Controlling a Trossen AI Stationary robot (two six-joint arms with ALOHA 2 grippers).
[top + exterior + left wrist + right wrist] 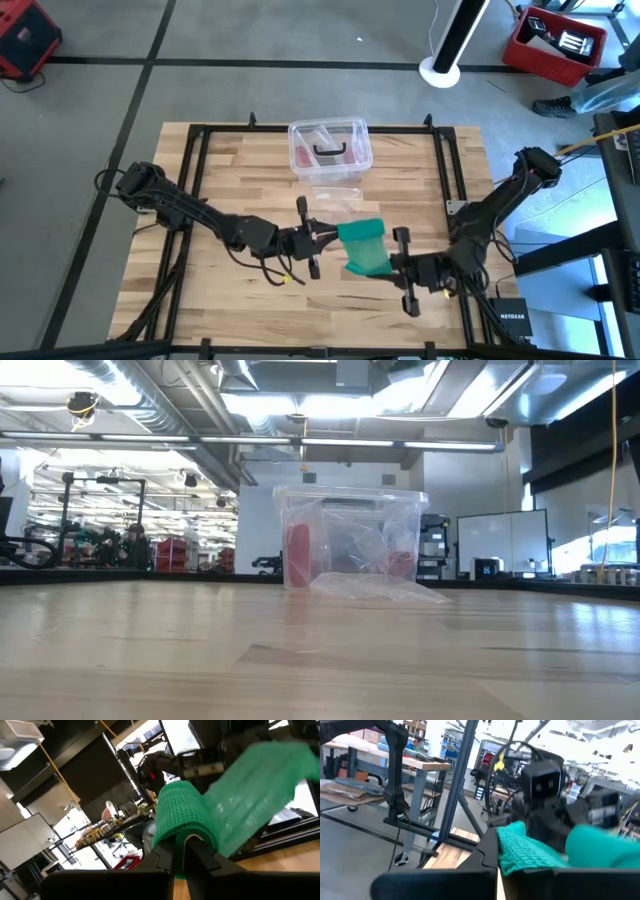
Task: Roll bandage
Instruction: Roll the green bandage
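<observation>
mid-roll above the middle of the desk: left gripper (318, 238) and right gripper (393, 262) each clamped on the bandage (365, 247), held up between them; next, wind it tighter.

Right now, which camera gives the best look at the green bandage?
The high view: the whole bandage shows, stretched between the left pincer and the right pincer. Each wrist view shows the end in its own pincer and only part of the rest. The low view misses it entirely.
</observation>
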